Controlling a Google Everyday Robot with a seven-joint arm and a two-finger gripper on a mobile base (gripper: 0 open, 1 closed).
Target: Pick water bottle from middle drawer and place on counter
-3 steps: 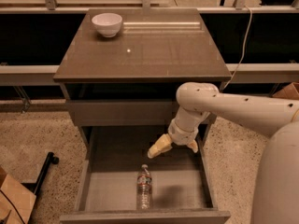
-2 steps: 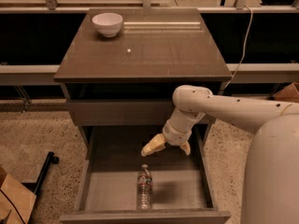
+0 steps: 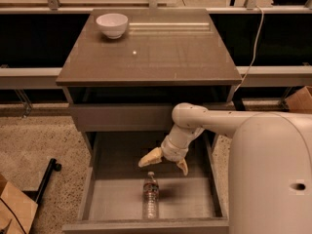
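The water bottle [image 3: 150, 195] lies on the pale floor of the open middle drawer [image 3: 107, 199], cap pointing toward the back, near the drawer's middle. My gripper [image 3: 165, 163] hangs over the drawer just above and behind the bottle's cap, with its two tan fingers [image 3: 150, 157] spread apart and nothing between them. The white arm reaches in from the right. The grey-brown counter [image 3: 161, 52] tops the cabinet above.
A white bowl [image 3: 112, 24] stands on the counter's back left corner. A shut drawer front [image 3: 117, 117] sits just above the open drawer. A cardboard box [image 3: 14, 208] and a black leg [image 3: 46, 179] are on the floor at left. My white upper arm fills the lower right.
The gripper has moved left and a little lower over the drawer, closer to the bottle's cap. The bottle has not moved.
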